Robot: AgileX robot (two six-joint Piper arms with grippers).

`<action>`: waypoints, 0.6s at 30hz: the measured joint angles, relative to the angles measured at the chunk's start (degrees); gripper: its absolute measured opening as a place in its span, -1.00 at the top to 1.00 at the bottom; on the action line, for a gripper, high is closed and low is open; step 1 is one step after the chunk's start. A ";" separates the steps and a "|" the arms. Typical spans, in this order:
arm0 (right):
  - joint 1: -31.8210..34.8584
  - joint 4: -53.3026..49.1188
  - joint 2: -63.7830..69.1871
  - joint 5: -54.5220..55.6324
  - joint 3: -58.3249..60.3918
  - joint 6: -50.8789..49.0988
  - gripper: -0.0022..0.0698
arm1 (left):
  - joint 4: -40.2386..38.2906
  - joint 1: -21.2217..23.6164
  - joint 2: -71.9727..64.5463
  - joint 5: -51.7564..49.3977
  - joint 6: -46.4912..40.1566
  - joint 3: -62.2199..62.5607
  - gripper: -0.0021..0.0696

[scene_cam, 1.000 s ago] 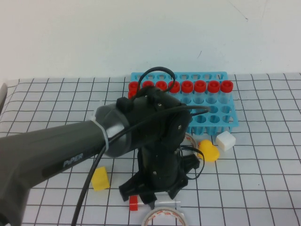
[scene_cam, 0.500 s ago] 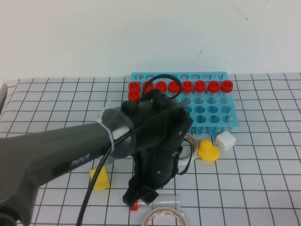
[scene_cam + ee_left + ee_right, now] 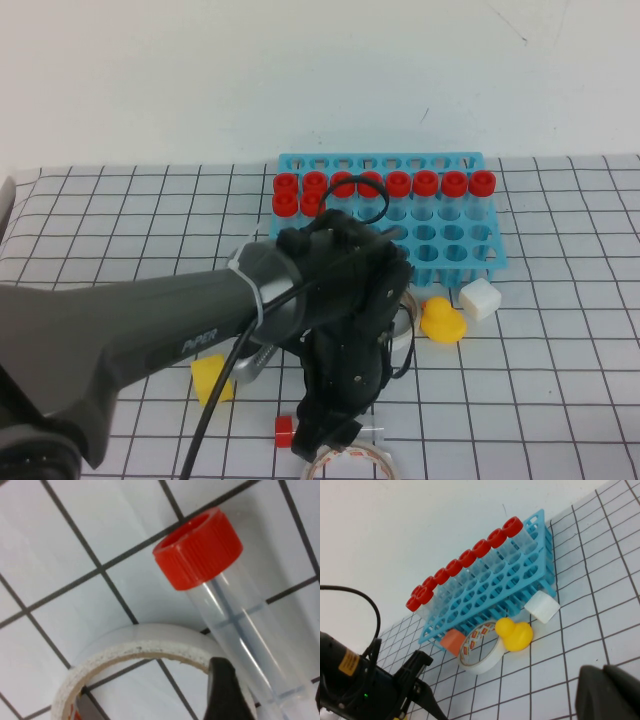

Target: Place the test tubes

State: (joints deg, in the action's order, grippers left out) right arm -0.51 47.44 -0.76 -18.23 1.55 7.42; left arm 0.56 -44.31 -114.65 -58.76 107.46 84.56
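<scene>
A clear test tube with a red cap (image 3: 284, 431) lies flat on the grid mat at the front edge. In the left wrist view the tube (image 3: 235, 615) runs between the two dark fingers (image 3: 225, 690). My left gripper (image 3: 327, 437) hangs low over the tube, open, with a finger on either side of its clear body. The blue rack (image 3: 470, 235) stands at the back with a row of red-capped tubes (image 3: 398, 184) and two more (image 3: 285, 204) in the second row. My right gripper (image 3: 604, 672) is shut, empty, off to the right above the mat.
A tape roll (image 3: 345, 465) lies right beside the tube; its white rim (image 3: 140, 645) touches the near finger. A yellow duck (image 3: 442, 320), a white cube (image 3: 480, 298) and a second tape roll (image 3: 480, 652) sit before the rack. A yellow block (image 3: 210, 380) lies at left.
My left arm has swung its wrist round and come down toward the front edge, settling its open jaws over the lying tube. The right gripper has stayed shut.
</scene>
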 joint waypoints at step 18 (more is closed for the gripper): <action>0.00 0.00 0.00 0.00 0.00 0.22 0.94 | 0.76 2.34 -0.17 -0.67 0.76 0.09 0.18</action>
State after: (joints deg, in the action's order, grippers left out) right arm -0.51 47.44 -0.76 -18.23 1.55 7.64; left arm 1.32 -41.97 -114.82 -59.43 108.22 84.65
